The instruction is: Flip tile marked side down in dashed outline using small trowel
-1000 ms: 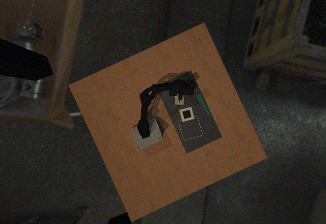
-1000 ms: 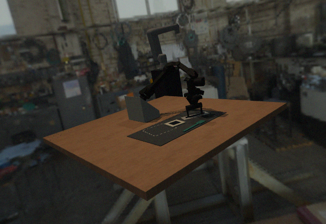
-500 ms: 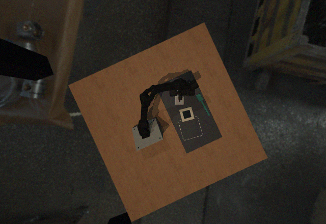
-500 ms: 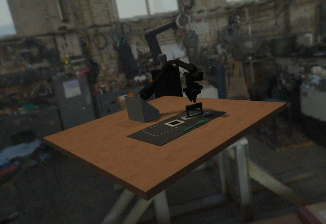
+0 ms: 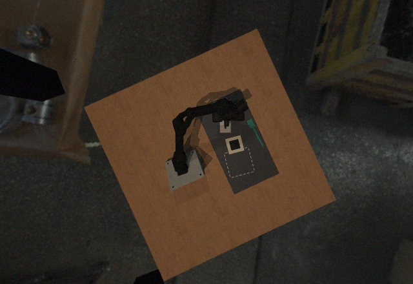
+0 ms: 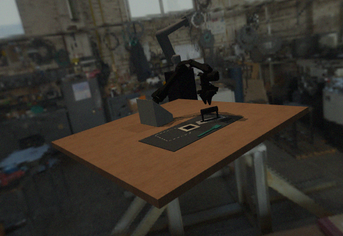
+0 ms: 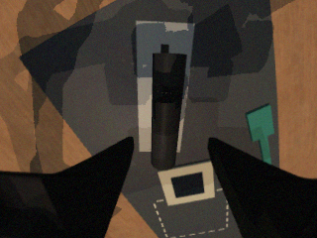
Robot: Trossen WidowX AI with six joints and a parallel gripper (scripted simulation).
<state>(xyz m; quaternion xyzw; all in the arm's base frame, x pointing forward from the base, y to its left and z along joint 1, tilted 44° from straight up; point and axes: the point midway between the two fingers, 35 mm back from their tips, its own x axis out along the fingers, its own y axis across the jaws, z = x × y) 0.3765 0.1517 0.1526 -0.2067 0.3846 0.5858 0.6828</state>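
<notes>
The trowel [image 5: 226, 124] [image 6: 209, 109] [image 7: 169, 111] has a flat pale blade and a raised black bar handle; it rests on the dark mat [image 5: 263, 167] [image 6: 173, 146] [image 7: 99, 119]. My gripper [image 6: 206, 103] [image 7: 170, 142] is open and empty above the handle, its fingers on either side of it in the wrist view, with a gap below the tips in the exterior view. The cream tile [image 5: 228, 145] [image 6: 181, 127] [image 7: 168, 188] lies flat with its dark square mark up. It overlaps the near-trowel edge of the dashed outline [image 5: 230, 177], mostly outside it.
A green flat-headed tool [image 5: 250, 123] [image 6: 216, 127] [image 7: 260, 121] lies on the mat beside the trowel and tile, along the mat's long edge. The grey arm base [image 5: 186, 177] [image 6: 149, 114] stands on the wooden table [image 5: 133, 124] [image 6: 124, 169], across the mat from the green tool.
</notes>
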